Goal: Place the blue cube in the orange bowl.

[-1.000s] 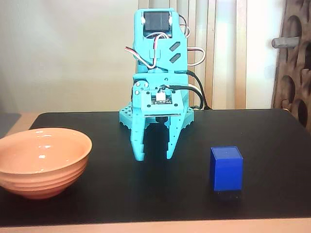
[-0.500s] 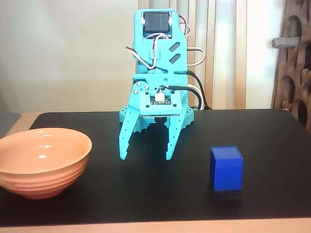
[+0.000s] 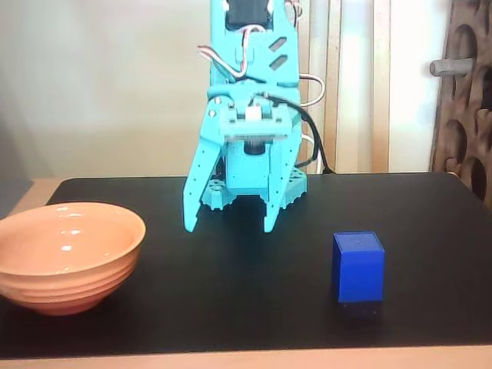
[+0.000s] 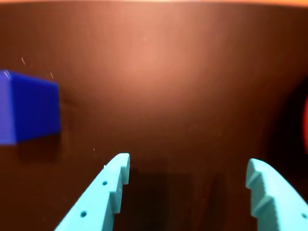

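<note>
Jaws apart, gripper [image 3: 229, 227] empty: approach step. Blue cube [image 3: 358, 267] sits at 4 o'clock from it; next, swing there and descend. Orange bowl [image 3: 68, 254] waits at 8 o'clock.

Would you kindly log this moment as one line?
gripper: open, empty, raised | small deep-blue cube: on black table, untouched | glossy peach-orange bowl: empty

1. Nothing readable is showing up anywhere: no labels, brand names, numbers or signs in either the fixed view or the wrist view.
2. Every visible surface is looking plain and unmarked.
</note>
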